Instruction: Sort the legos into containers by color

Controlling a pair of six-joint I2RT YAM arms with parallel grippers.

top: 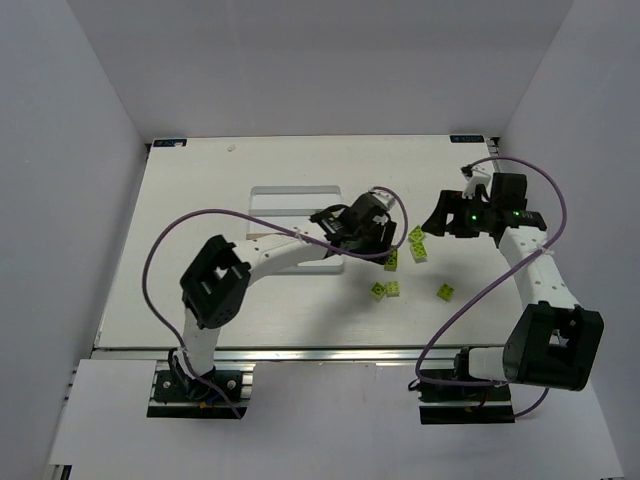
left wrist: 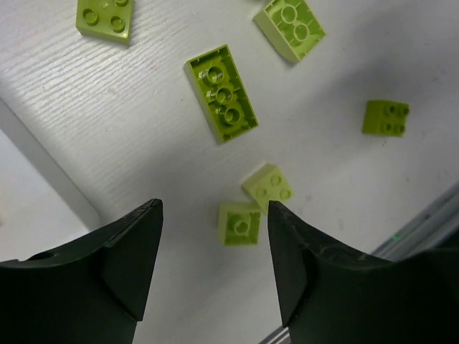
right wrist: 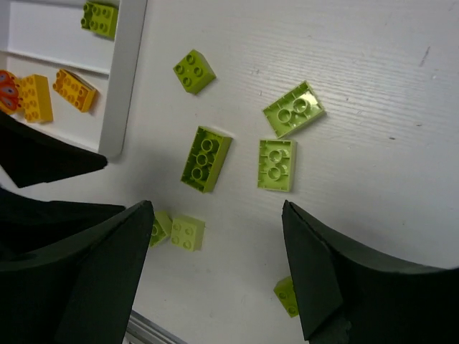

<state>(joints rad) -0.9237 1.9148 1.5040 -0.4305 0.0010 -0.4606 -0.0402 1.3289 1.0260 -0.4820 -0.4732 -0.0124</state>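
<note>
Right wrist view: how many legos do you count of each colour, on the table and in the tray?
Lime green legos on the table: 7
Lime green legos in the tray: 1
Orange legos in the tray: 2
Total: 10; one more orange-red piece at the picture's left edge is mostly hidden.

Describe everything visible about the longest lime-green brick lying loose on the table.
The long brick is glossy lime-green plastic, deeper in shade than the neighbouring bricks. It lies flat on the white table, hollow underside up, showing three round tubes inside a thin rim. It is outside the tray, touching no other brick.
</note>
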